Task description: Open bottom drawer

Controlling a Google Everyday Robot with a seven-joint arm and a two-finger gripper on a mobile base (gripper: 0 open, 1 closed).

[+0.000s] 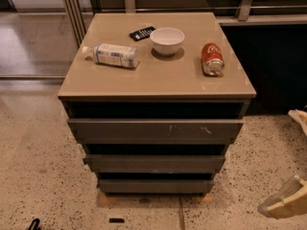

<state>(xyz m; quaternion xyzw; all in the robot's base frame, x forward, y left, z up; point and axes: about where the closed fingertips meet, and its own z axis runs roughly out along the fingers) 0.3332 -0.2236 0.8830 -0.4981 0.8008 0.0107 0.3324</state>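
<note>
Gripper point(277, 163) low at right edge, jaws spread wide, empty, well apart from bottom drawer point(156, 186). Risk: overhanging middle drawer point(154, 163) snagged instead through misjudged height.

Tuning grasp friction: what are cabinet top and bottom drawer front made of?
Tan cabinet top: glossy laminate or glass, judging by reflections. Grey bottom drawer front: matte, no glare; metal or painted board. Cream gripper hangs low right, apart from it.

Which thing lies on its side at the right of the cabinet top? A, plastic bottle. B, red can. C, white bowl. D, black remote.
B: the red can lies tipped over right of the bowl; the gripper hangs open at the lower right, clear of the bottom drawer.
</note>
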